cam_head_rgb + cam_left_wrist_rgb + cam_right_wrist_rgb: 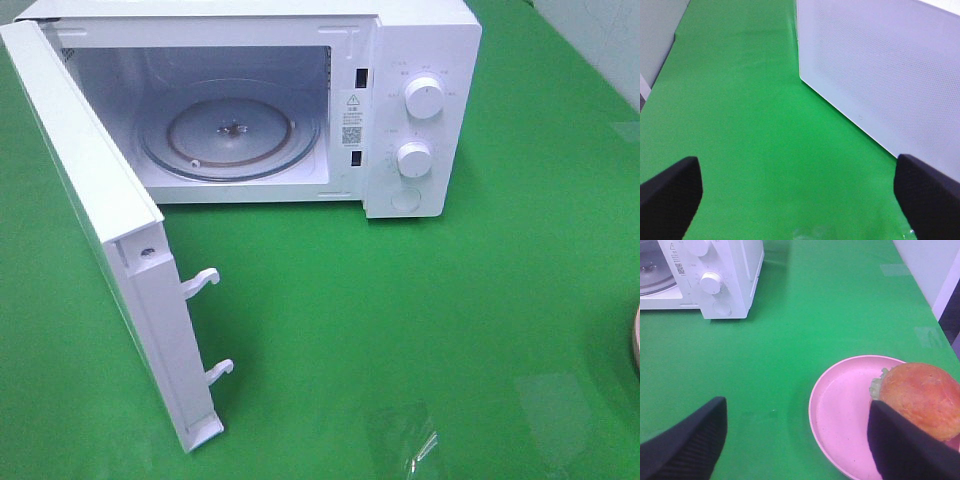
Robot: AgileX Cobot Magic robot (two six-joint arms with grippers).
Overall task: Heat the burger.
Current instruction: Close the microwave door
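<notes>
- Green surface (420,300) carrying a white microwave (420,110), door (100,220) swung wide, glass turntable (230,135) bare.
- Burger (920,397) on pink plate (840,415), well apart from microwave.
- Right gripper (795,440) open, hanging above the plate, 1 fingertip (905,450) overlapping the burger in view.
- Left gripper (797,192) open, beside door.

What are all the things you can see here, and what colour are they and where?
microwave: one, white, at the back of the table, facing forward.
microwave door: one, white, swung wide open on the left side.
glass turntable: one, clear, inside the microwave, nothing on it.
knobs: two, white, one above the other on the microwave's right panel.
plate: one, pink, on the table to the right of the microwave.
burger: one, golden-brown bun with green lettuce, sitting on the plate.
table: one, covered in green.
left gripper: one, black fingers, open, beside the open door.
right gripper: one, black fingers, open, by the plate, holding nothing.
</notes>
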